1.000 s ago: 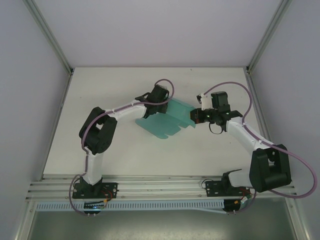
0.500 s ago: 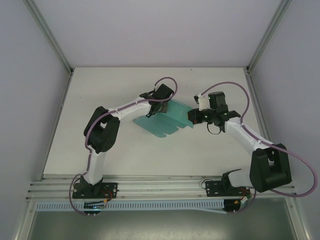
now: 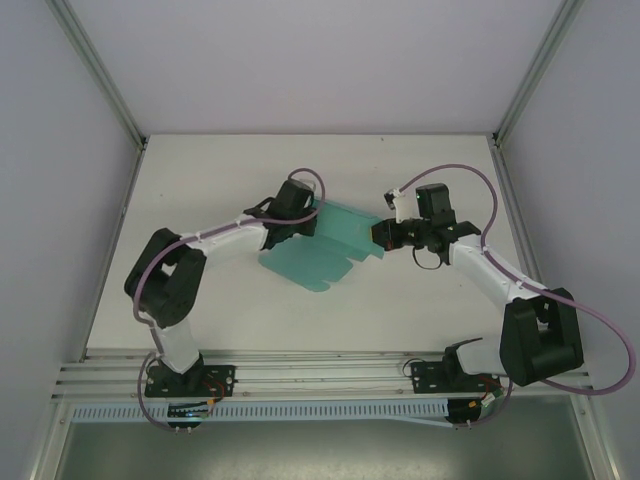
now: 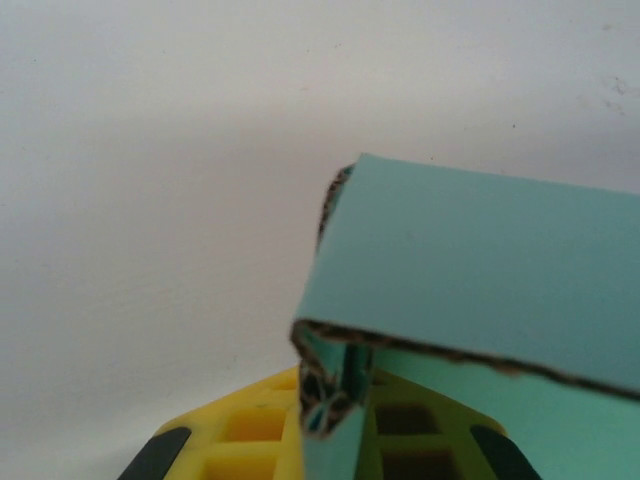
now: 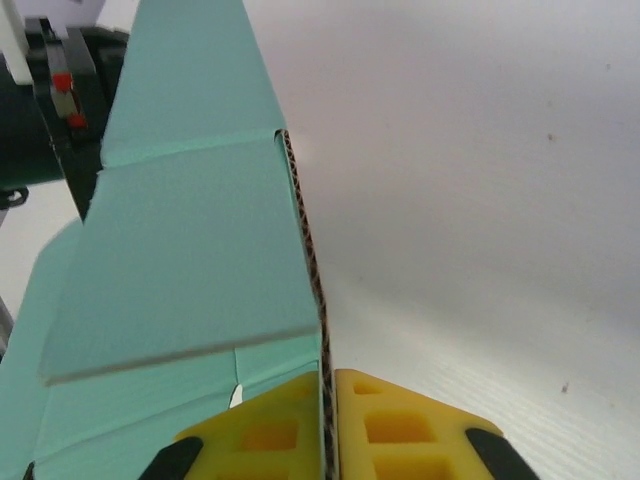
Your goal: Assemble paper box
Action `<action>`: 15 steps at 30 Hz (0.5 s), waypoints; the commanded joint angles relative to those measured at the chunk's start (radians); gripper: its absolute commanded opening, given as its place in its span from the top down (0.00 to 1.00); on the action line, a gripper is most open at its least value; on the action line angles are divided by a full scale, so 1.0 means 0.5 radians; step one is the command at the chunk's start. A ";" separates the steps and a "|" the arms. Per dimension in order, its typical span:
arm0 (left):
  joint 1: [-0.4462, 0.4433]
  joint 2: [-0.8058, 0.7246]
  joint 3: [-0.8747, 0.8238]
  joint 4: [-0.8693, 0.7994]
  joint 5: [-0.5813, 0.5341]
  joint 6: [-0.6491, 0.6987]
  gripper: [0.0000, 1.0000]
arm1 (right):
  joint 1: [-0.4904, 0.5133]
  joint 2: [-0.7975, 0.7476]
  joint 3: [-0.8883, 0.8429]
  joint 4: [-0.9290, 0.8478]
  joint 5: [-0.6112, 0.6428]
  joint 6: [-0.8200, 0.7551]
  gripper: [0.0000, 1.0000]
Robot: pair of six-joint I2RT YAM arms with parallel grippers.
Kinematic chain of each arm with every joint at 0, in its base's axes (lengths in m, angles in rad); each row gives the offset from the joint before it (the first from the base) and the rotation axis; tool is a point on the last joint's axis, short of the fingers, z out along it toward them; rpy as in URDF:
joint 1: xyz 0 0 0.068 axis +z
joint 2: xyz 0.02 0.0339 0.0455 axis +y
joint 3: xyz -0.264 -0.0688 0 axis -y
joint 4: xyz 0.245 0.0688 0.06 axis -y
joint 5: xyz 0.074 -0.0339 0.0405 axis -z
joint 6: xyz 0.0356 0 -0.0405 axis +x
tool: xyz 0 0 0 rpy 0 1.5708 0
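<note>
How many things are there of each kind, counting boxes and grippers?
Box: 1
Grippers: 2 (left gripper, right gripper, both shut on the box)
Total: 3

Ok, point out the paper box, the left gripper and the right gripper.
paper box [image 3: 330, 245], top view, middle of the teal sheet.
left gripper [image 4: 335, 425], left wrist view, between its yellow pads, shut on the box.
right gripper [image 5: 328, 435], right wrist view, between its yellow pads.
</note>
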 commanded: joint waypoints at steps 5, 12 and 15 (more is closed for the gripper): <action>0.107 -0.029 -0.149 0.084 -0.120 0.133 1.00 | 0.008 -0.105 0.033 0.075 0.016 -0.044 0.49; 0.107 -0.079 -0.224 0.143 -0.050 0.097 1.00 | 0.013 -0.237 0.111 0.042 0.471 0.023 0.17; 0.107 -0.118 -0.243 0.142 -0.030 0.078 1.00 | 0.013 -0.167 0.203 0.007 0.589 0.045 0.09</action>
